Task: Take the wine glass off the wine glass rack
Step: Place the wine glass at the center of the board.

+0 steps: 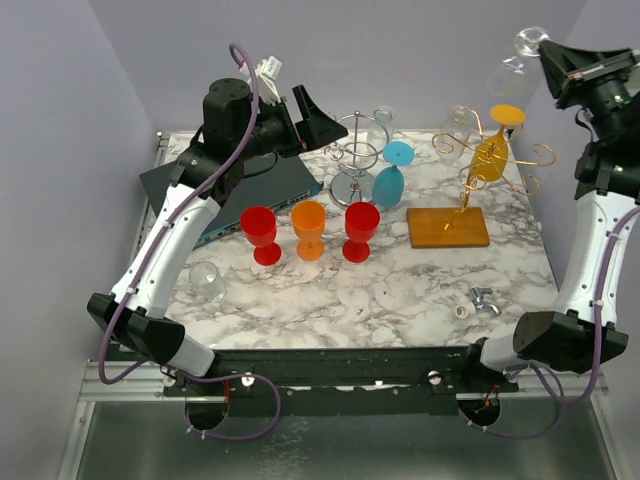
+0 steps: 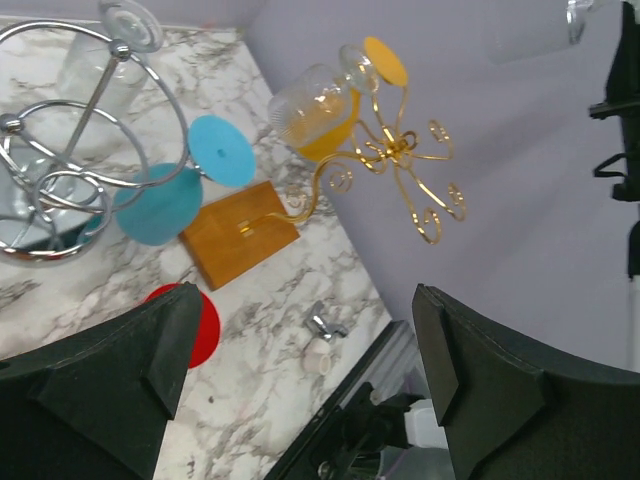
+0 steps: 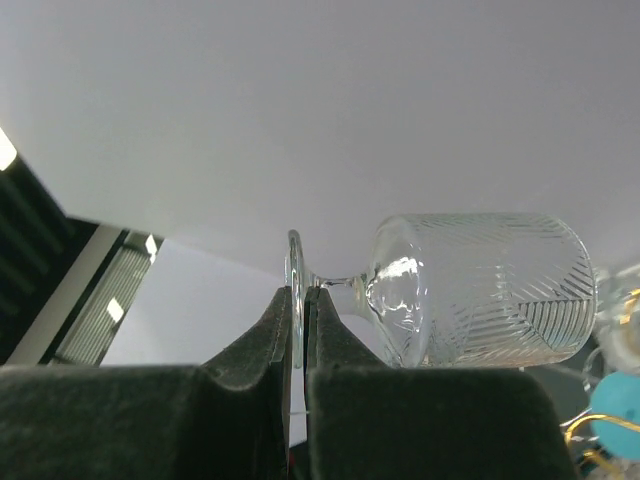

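marble table (image 1: 400, 290) | three goblets (image 1: 309, 228) | silver rack (image 1: 352, 188) | gold rack (image 1: 447, 227) | clear glass (image 1: 206, 281)

Three goblets in a row at mid-table (image 1: 400, 290): left goblet (image 1: 260, 232), middle goblet (image 1: 309, 228), right goblet (image 1: 361, 230). Behind them to the left lies the flat box (image 1: 250, 195), and behind the right goblet stands the ring rack (image 1: 352, 160), with a hanging glass (image 1: 393, 175) on its right side. Further right is the branched rack (image 1: 480, 170). A loose glass (image 1: 207, 282) sits front left and small fittings (image 1: 480, 300) front right. My left gripper (image 2: 305, 300) hangs just left of the ring rack. My right gripper (image 3: 302, 295) has the wine glass (image 3: 480, 290) up high at far right, above the branched rack.
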You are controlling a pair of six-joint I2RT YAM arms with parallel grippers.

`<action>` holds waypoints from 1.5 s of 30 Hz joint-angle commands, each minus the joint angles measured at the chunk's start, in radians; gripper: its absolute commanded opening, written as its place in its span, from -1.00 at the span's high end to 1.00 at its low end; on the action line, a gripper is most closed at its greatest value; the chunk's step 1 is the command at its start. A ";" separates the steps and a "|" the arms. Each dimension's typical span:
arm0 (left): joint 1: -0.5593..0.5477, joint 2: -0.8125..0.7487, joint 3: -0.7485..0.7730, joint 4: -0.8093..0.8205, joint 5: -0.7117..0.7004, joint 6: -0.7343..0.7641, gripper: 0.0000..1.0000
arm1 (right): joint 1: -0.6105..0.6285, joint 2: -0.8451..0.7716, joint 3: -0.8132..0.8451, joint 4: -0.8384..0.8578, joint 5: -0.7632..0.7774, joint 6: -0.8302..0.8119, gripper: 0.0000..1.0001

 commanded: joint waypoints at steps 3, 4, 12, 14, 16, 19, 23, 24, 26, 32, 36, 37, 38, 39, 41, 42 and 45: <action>0.057 -0.013 -0.106 0.374 0.245 -0.210 -0.93 | 0.246 0.011 0.017 0.166 -0.057 0.112 0.99; 0.066 -0.016 -0.136 0.445 0.262 -0.254 -0.93 | 0.280 0.014 0.012 0.180 -0.041 0.123 0.99; 0.153 -0.004 -0.348 1.052 0.350 -0.623 -0.93 | 0.582 0.068 -0.046 0.325 0.074 0.216 0.99; 0.159 -0.003 -0.367 1.119 0.343 -0.661 -0.93 | 0.635 0.080 -0.057 0.352 0.102 0.231 0.99; 0.163 -0.005 -0.380 1.165 0.334 -0.687 -0.93 | 0.682 0.088 -0.074 0.390 0.125 0.253 0.99; 0.166 0.001 -0.383 1.219 0.324 -0.719 -0.92 | 0.731 0.106 -0.087 0.417 0.150 0.273 0.99; 0.168 0.014 -0.377 1.229 0.317 -0.742 -0.86 | 0.768 0.122 -0.097 0.462 0.161 0.304 0.99; 0.168 0.014 -0.379 1.241 0.315 -0.750 -0.85 | 0.778 0.122 -0.098 0.464 0.165 0.304 0.99; 0.168 0.015 -0.383 1.254 0.312 -0.764 -0.79 | 0.787 0.121 -0.103 0.467 0.172 0.305 0.99; 0.173 -0.008 -0.411 1.264 0.298 -0.784 -0.71 | 0.787 0.106 -0.102 0.458 0.184 0.301 0.99; 0.193 -0.061 -0.483 1.263 0.258 -0.770 -0.73 | 0.787 0.103 -0.069 0.434 0.202 0.283 0.99; 0.201 -0.065 -0.493 1.263 0.254 -0.771 -0.73 | 0.787 0.108 -0.053 0.425 0.200 0.280 0.99; 0.205 -0.063 -0.493 1.263 0.256 -0.775 -0.73 | 0.788 0.111 -0.043 0.419 0.197 0.280 0.99; 0.208 -0.054 -0.486 1.264 0.261 -0.778 -0.74 | 0.788 0.113 -0.037 0.418 0.195 0.282 0.99; 0.208 -0.041 -0.469 1.274 0.269 -0.787 -0.74 | 0.790 0.113 -0.036 0.419 0.194 0.287 0.99; 0.208 -0.033 -0.461 1.281 0.270 -0.791 -0.74 | 0.793 0.111 -0.036 0.417 0.195 0.285 0.99; 0.208 0.006 -0.411 1.295 0.292 -0.815 -0.73 | 0.804 0.109 -0.051 0.433 0.203 0.293 0.99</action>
